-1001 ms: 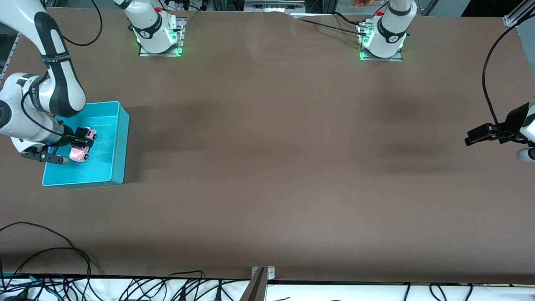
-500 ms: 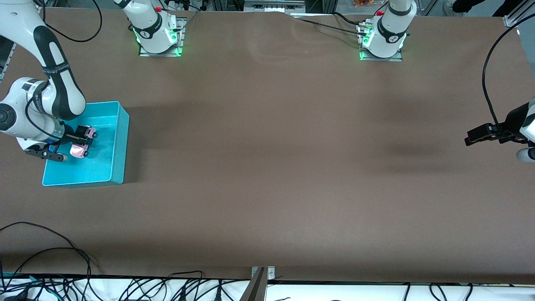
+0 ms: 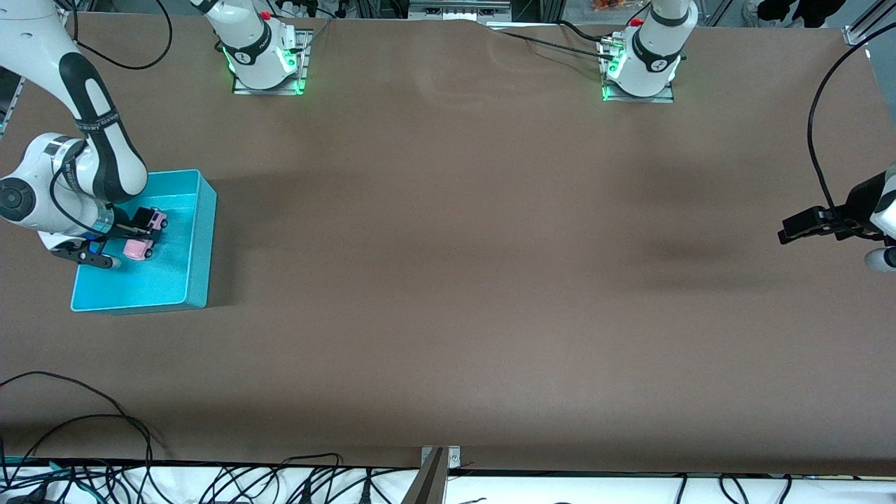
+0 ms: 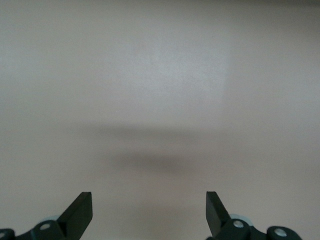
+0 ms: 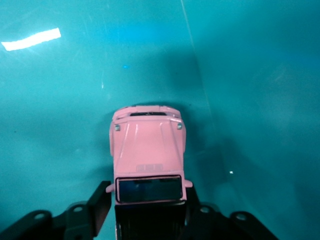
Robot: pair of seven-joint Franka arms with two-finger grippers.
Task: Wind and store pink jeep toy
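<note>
Firstly, a turquoise bin sits on the brown worktop at the right arm's end. The right gripper reaches into it around the pink jeep toy; whether it clasps or has released the toy cannot be told. The jeep has a light pink hood, dark windscreen and black rear. At the left arm's end, the left gripper waits over bare worktop, spread wide and empty.

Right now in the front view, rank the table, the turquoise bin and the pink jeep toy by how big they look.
1. Table, by far the largest.
2. Turquoise bin.
3. Pink jeep toy, tiny, inside the bin between the right gripper's fingers.
</note>
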